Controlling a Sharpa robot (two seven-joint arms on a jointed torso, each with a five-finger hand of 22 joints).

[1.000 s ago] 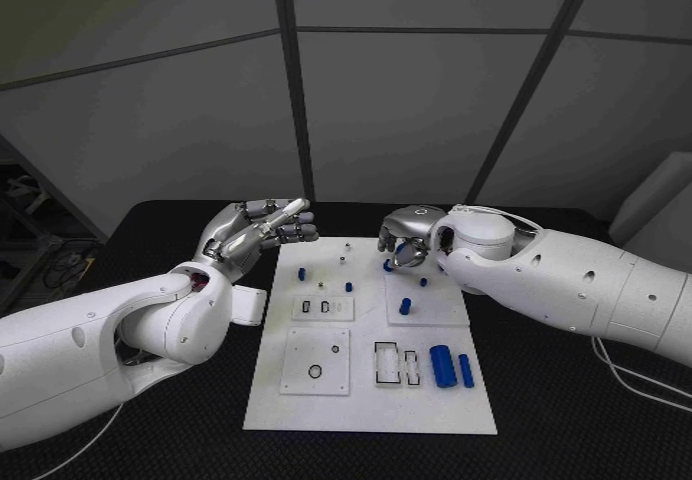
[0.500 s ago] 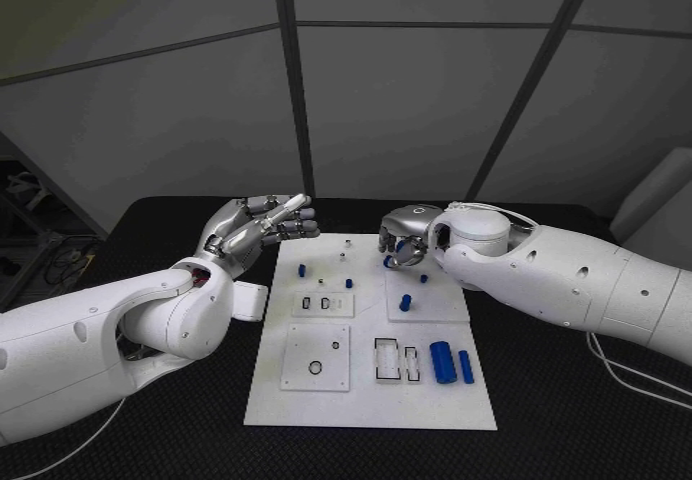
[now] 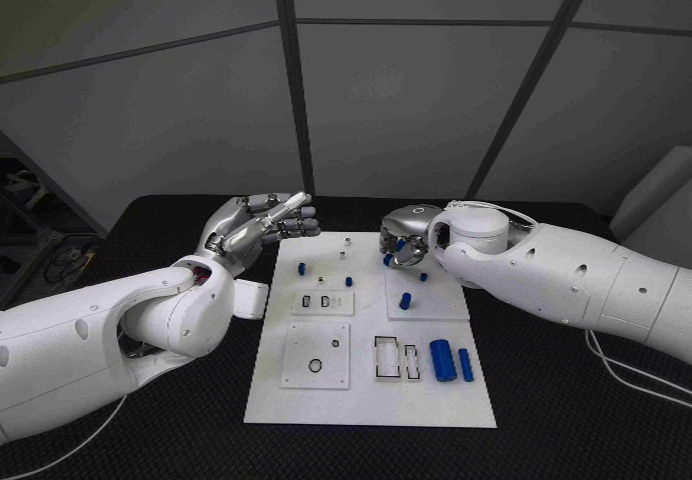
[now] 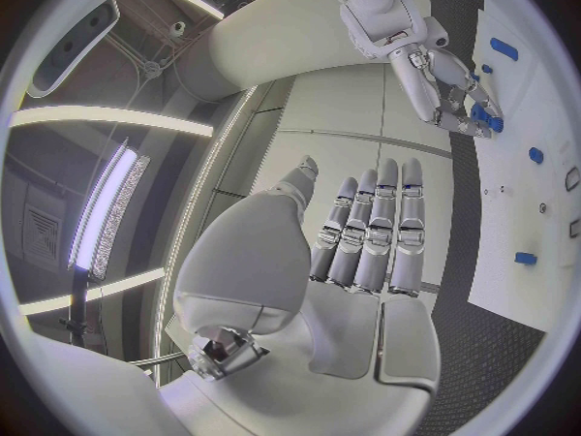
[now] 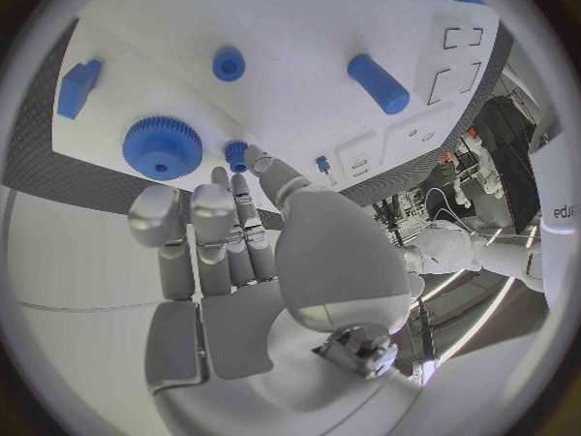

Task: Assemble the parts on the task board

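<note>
I saw my right hand (image 3: 404, 240) poised over the far right part of the task board (image 3: 368, 400), fingers loosely apart and gripping nothing, their tips just beside a small blue gear (image 5: 163, 147). My left hand (image 3: 260, 225) hung above the table's far edge beside the board's far left corner, fingers straight, side by side and empty. Two blue cylinders (image 3: 453, 362) lay near the board's right edge.

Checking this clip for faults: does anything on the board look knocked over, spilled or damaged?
Nothing stands out. The task board lies flat and square on the table, blue parts sit on it, and no hand holds anything.
</note>
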